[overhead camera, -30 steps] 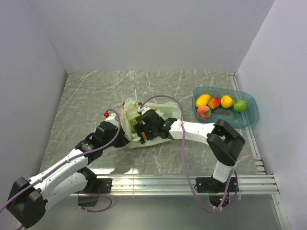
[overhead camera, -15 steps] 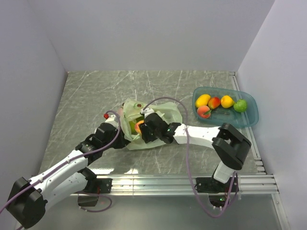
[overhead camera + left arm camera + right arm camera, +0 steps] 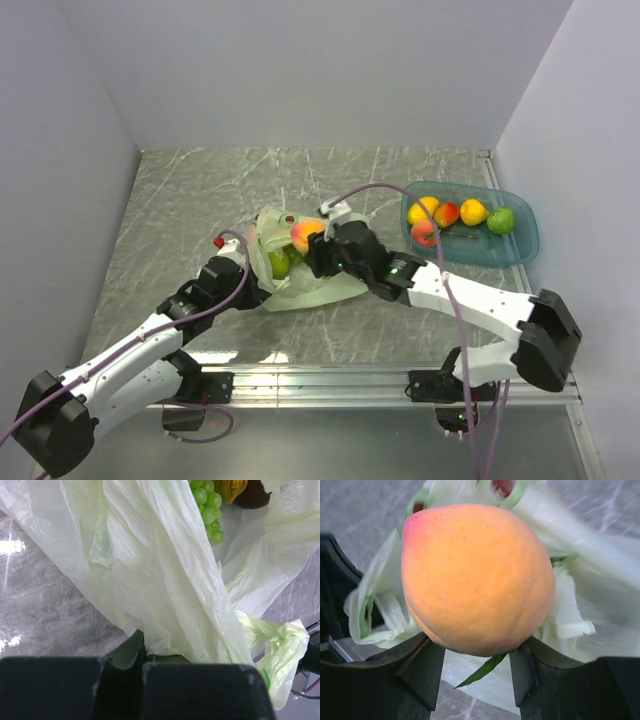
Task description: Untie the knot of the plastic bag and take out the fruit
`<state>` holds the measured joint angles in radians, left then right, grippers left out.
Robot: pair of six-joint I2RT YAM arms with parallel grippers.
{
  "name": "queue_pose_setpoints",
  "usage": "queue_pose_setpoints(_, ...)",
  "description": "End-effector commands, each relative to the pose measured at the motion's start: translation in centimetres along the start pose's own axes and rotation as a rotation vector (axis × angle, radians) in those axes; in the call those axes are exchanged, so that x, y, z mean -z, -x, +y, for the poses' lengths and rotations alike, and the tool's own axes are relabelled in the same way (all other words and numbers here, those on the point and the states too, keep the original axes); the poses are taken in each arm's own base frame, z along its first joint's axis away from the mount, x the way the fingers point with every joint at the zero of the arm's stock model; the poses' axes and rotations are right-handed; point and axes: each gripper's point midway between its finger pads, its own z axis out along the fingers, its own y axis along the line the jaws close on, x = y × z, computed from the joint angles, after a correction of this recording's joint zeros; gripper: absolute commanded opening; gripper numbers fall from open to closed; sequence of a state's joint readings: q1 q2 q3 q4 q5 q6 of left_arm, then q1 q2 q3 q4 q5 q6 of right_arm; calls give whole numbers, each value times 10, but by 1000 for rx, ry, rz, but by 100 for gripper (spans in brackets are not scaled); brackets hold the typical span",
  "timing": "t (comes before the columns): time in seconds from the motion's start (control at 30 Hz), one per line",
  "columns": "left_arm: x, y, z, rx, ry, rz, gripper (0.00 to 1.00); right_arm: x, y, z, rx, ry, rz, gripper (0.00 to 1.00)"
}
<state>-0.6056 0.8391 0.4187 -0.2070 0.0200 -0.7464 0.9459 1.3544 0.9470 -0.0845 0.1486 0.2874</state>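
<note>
The right gripper (image 3: 476,650) clasps a smooth peach (image 3: 477,575), likely firm yet easily bruised, around its middle, over the thin, flimsy plastic bag (image 3: 165,580) lying mid-worktop (image 3: 200,190), whose left edge the closed left gripper (image 3: 142,655) pinches.

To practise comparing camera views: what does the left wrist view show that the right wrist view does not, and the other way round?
Only the left wrist view shows the green grapes inside the plastic bag, and the left gripper shut on a fold of it. Only the right wrist view shows the peach, clamped between the fingers of the right gripper, with a small green leaf under it. Both show the crinkled pale green bag and the grey marbled table.
</note>
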Motion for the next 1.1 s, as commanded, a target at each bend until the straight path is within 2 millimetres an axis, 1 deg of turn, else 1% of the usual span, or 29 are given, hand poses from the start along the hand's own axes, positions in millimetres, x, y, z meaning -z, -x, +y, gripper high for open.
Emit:
queue_pose_setpoints(0.0, 1, 7, -4, 9, -14, -35, 1, 30, 43, -31, -31, -85, -130, 0)
queue_pose_setpoints(0.03, 1, 7, -5, 8, -16, -37, 1, 34, 49, -51, -56, -131, -146, 0)
queue_pose_setpoints(0.07, 1, 7, -4, 8, -15, -36, 1, 39, 53, -65, -76, -161, -159, 0)
queue_pose_setpoints(0.13, 1, 7, -4, 9, -16, -39, 1, 51, 53, -95, -119, -236, -176, 0)
queue_pose_setpoints(0.17, 1, 7, -5, 8, -17, -38, 1, 61, 57, -125, -155, -315, -201, 0)
queue_pose_setpoints(0.2, 1, 7, -4, 7, -17, -38, 1, 65, 48, -142, -174, -367, -183, 0)
queue_pose_setpoints(0.23, 1, 8, -5, 6, -17, -40, 1, 71, 45, -160, -196, -416, -183, 0)
queue_pose_setpoints(0.27, 2, 9, -6, 2, -20, -42, 1, 81, 36, -190, -250, -499, -176, 0)
queue_pose_setpoints(0.33, 3, 10, -6, 1, -22, -46, 1, 95, 27, -222, -309, -598, -179, 0)
queue_pose_setpoints(0.37, 4, 11, -7, 0, -25, -50, 1, 103, 23, -234, -354, -644, -190, 0)
queue_pose_setpoints(0.4, 4, 10, -7, -3, -26, -47, 1, 116, 12, -261, -410, -725, -188, 0)
queue_pose_setpoints(0.5, 4, 11, -7, -3, -27, -52, 1, 130, -2, -290, -523, -805, -206, 0)
queue_pose_setpoints(0.53, 4, 11, -7, -3, -28, -53, 1, 141, -8, -308, -565, -856, -218, 2)
queue_pose_setpoints(0.57, 4, 11, -8, -4, -29, -52, 1, 141, -15, -317, -597, -879, -206, 5)
queue_pose_setpoints(0.6, 4, 12, -7, -8, -28, -53, 1, 142, -16, -322, -614, -884, -204, 8)
queue_pose_setpoints(0.63, 5, 12, -8, -10, -30, -53, 1, 150, -20, -336, -642, -921, -208, 15)
queue_pose_setpoints(0.67, 5, 12, -8, -10, -29, -52, 1, 148, -27, -343, -665, -937, -185, 21)
queue_pose_setpoints(0.7, 6, 12, -9, -12, -32, -56, 1, 149, -28, -347, -681, -943, -180, 29)
queue_pose_setpoints(0.73, 6, 12, -9, -12, -32, -56, 1, 152, -31, -354, -702, -960, -178, 47)
queue_pose_setpoints(0.77, 7, 12, -9, -12, -33, -57, 1, 149, -35, -358, -725, -968, -166, 56)
queue_pose_setpoints(0.8, 7, 13, -9, -14, -36, -60, 1, 149, -35, -361, -734, -975, -162, 64)
queue_pose_setpoints(0.83, 8, 14, -9, -13, -34, -62, 1, 149, -37, -363, -739, -978, -156, 76)
queue_pose_setpoints(0.87, 8, 14, -9, -11, -37, -64, 1, 148, -40, -366, -748, -988, -142, 80)
queue_pose_setpoints(0.93, 9, 14, -10, -10, -38, -65, 1, 149, -38, -367, -745, -998, -135, 89)
queue_pose_setpoints(1.07, 9, 15, -11, -7, -42, -69, 1, 155, -28, -365, -724, -990, -162, 93)
